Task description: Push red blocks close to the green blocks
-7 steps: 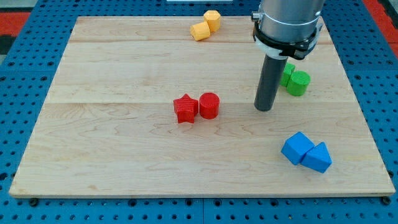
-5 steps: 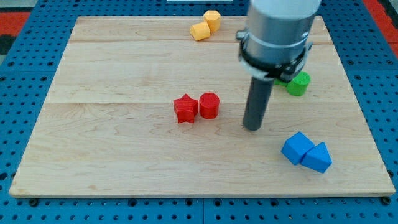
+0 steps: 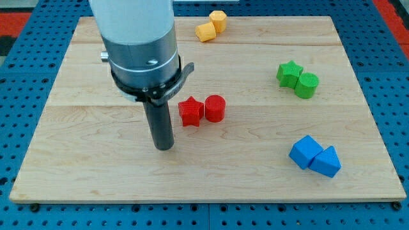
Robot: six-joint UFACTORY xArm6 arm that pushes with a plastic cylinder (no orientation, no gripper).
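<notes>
A red star block (image 3: 190, 112) and a red cylinder block (image 3: 215, 108) sit side by side, touching, near the middle of the wooden board (image 3: 96, 172). A green star block (image 3: 289, 73) and a green cylinder block (image 3: 307, 85) sit together at the view's right. My tip (image 3: 165, 147) rests on the board to the lower left of the red star, a short gap away from it and not touching it.
Two yellow blocks (image 3: 211, 27) sit at the view's top, near the board's far edge. A blue cube (image 3: 305, 151) and a blue triangular block (image 3: 326, 162) sit at the lower right. The arm's wide grey body (image 3: 137, 45) hangs above the board's left half.
My tip has swept from beside the green blocks at the right, across below the red blocks, to the lower left of the red star. No block has moved.
</notes>
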